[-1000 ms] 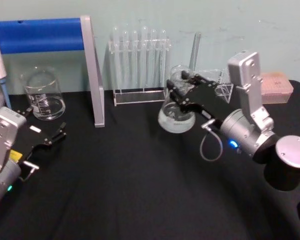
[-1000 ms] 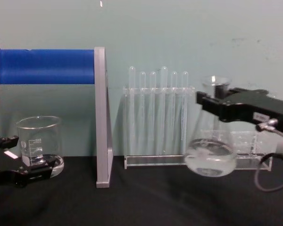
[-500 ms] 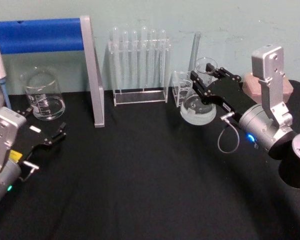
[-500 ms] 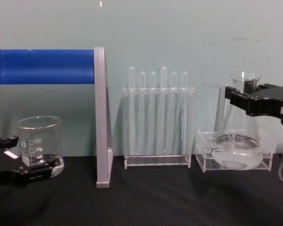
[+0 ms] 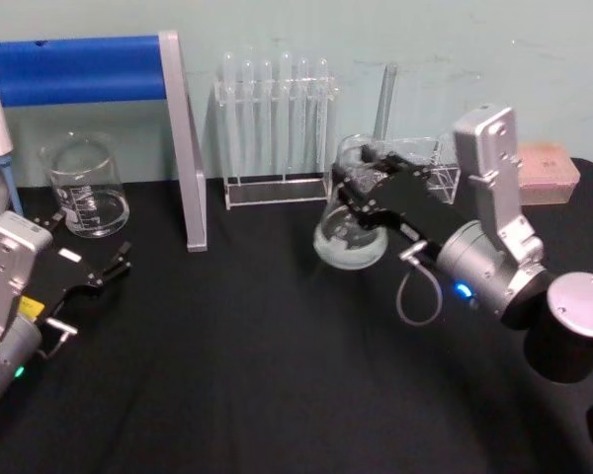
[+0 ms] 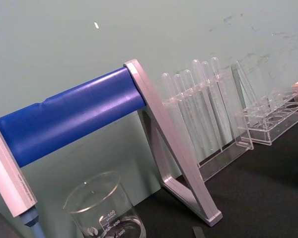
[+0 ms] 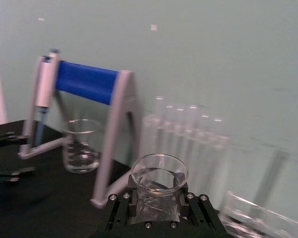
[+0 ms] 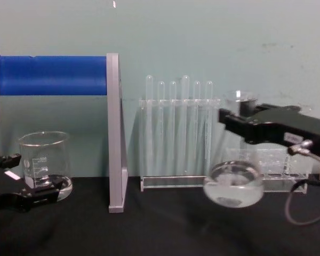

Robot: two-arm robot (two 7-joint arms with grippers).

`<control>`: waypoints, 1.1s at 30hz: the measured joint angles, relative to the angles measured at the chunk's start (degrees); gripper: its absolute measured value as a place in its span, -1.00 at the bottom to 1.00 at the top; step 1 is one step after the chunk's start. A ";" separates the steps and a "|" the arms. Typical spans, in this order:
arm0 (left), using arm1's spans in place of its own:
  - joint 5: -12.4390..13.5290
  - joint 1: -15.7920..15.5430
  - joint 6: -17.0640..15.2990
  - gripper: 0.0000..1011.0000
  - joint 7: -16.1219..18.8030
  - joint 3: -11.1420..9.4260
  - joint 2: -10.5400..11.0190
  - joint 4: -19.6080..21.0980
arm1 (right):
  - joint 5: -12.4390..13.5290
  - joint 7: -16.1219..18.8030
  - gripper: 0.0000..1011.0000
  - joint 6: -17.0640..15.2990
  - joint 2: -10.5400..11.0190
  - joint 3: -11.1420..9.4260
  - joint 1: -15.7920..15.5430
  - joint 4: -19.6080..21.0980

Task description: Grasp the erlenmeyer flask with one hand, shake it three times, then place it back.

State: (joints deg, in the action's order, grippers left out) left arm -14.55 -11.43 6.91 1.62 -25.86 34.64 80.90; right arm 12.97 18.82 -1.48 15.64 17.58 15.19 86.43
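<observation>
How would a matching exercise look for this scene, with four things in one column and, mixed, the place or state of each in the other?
Things
1. erlenmeyer flask
2. beaker
3. test tubes
4. left claw

Places or states
A. upright in the clear rack by the back wall
B. open, low at the robot's left, near the beaker
C. gripped at the neck by the right claw
D. standing on the black table beside the stand with the blue bar

Pairs: 1-C, 2-D, 3-A, 4-B
</observation>
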 joint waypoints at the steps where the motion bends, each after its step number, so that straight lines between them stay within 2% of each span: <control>1: 0.00 0.00 0.00 0.98 0.00 0.00 0.00 0.00 | 0.04 0.33 -0.11 -0.03 -0.03 0.37 -0.03 0.14; 14: 0.00 0.00 0.00 0.98 0.00 0.00 0.00 0.00 | 2.55 6.67 -0.11 -0.57 0.63 7.19 -0.18 3.28; 21: 0.00 0.00 0.00 0.98 0.00 0.00 0.00 0.00 | 3.62 8.42 -0.11 -0.39 1.18 9.86 -0.30 4.71; 33: 0.00 0.00 0.00 0.98 0.00 0.00 0.00 0.00 | 5.62 11.24 -0.11 0.51 2.89 13.04 -0.11 6.49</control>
State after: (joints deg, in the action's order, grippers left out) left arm -14.55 -11.43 6.91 1.62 -25.86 34.65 80.90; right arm 18.60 30.06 -0.97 18.53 30.61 15.09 92.92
